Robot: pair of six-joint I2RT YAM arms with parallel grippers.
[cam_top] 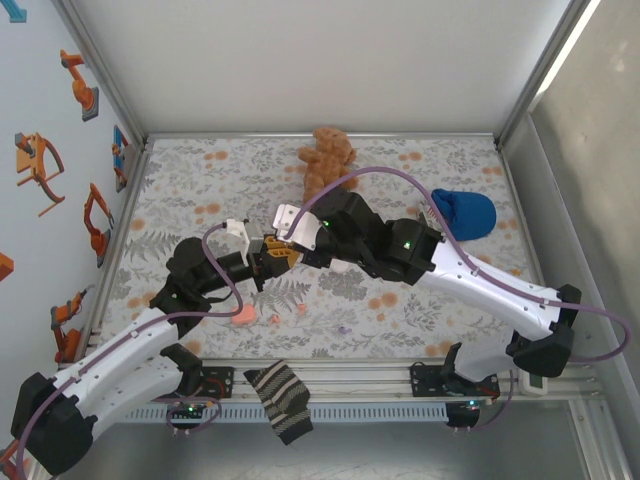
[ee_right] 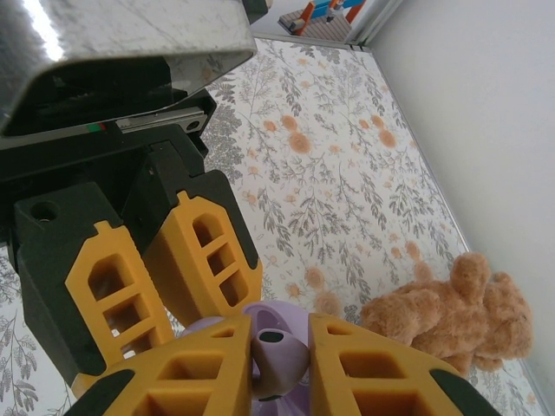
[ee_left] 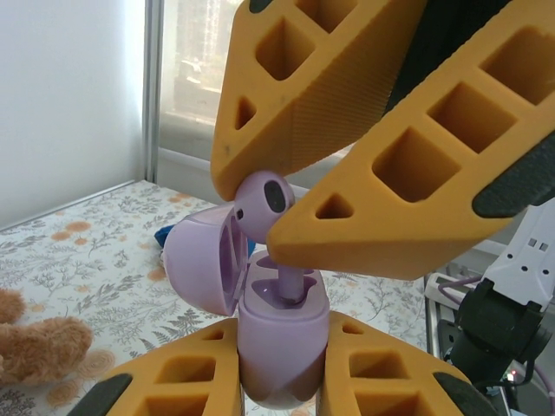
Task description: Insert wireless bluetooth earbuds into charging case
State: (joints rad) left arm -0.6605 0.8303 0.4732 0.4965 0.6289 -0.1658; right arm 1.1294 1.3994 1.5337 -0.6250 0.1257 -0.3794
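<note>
Top view, centre: the left gripper [cam_top: 260, 264] and right gripper [cam_top: 287, 244] meet tip to tip above the floral table [cam_top: 420, 165]. Left wrist view, lower centre: the left gripper's fingers [ee_left: 390, 373] are clamped on the body of the lilac charging case [ee_left: 282, 334], its lid hinged open to the left. From the upper right, the right gripper pinches a lilac earbud [ee_left: 263, 199], whose stem reaches into a case socket. A salmon-pink piece [cam_top: 243, 316] lies on the table, lower left of centre. A teddy bear [cam_top: 325, 160] sits at upper centre.

An earbud [ee_left: 263, 201] is held by the right gripper [ee_right: 279, 354] just above the open charging case [ee_left: 279, 360], which is clamped in the left gripper [ee_left: 282, 336]. A teddy bear [cam_top: 326, 158] lies behind them on the desk [cam_top: 200, 180].
</note>
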